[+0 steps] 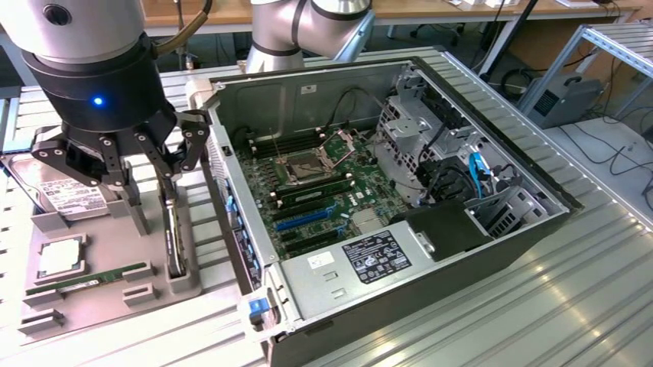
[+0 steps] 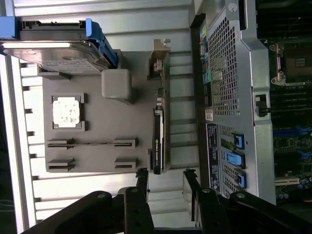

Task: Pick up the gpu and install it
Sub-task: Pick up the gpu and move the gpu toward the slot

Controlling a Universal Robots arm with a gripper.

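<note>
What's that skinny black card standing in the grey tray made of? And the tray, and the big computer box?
The gpu looks like dark plastic over circuit board, with a pale, shiny end bracket that is probably metal. The grey tray is matte and evenly coloured, so likely plastic. The computer case looks like bare sheet metal: grey, dully gleaming, with rows of punched holes.

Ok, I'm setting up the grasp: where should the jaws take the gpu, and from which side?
Probably best by its long top edge, near the middle, coming straight down from above. The gpu stands on edge in the grey tray's slots, so both flat faces are free up there and the jaws can close across its thin width. The gripper hovers nearby, jaws open.
</note>
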